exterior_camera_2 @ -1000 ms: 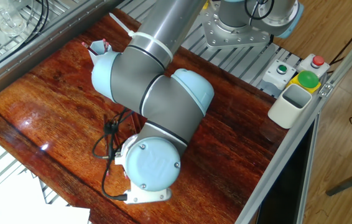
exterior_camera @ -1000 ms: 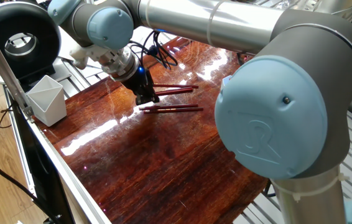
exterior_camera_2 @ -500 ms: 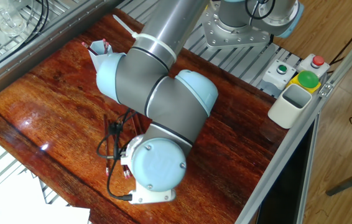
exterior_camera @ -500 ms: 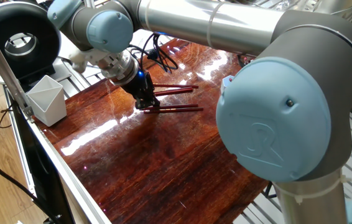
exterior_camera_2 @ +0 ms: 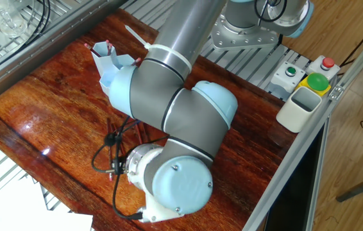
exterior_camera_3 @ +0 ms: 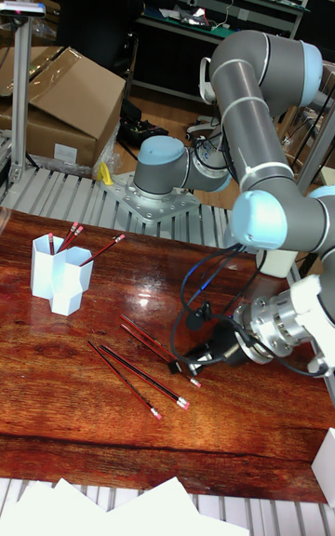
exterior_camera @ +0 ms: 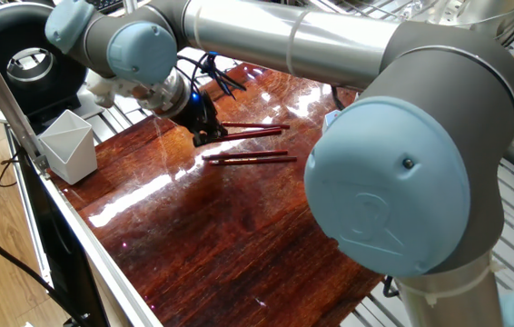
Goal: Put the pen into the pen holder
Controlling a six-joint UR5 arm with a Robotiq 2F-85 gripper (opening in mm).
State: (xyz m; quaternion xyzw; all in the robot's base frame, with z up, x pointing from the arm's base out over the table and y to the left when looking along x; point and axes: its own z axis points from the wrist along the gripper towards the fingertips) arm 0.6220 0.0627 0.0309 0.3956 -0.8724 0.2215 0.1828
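Four dark red pens lie on the wooden table: one pair and another pair (exterior_camera: 250, 159) just in front of it. In the tall fixed view they lie slanted (exterior_camera_3: 141, 361) left of the wrist. My gripper (exterior_camera: 205, 138) (exterior_camera_3: 186, 361) hovers low at the left ends of these pens, fingers pointing down, and looks open with nothing held. The light blue pen holder (exterior_camera_2: 109, 64) (exterior_camera_3: 56, 277) stands at the far side of the table with a few pens sticking out of it. The arm hides the gripper in the other fixed view.
A pale grey-white angular cup (exterior_camera: 68, 145) (exterior_camera_2: 299, 108) stands at the table edge near the gripper. A button box (exterior_camera_2: 307, 76) sits behind it. A black round device (exterior_camera: 30, 54) is off the table corner. White paper sheets (exterior_camera_3: 140, 506) lie at the front edge.
The gripper has drifted away from above the front pair of pens toward the left end of the other pair, and the wrist has turned. No pen has moved.
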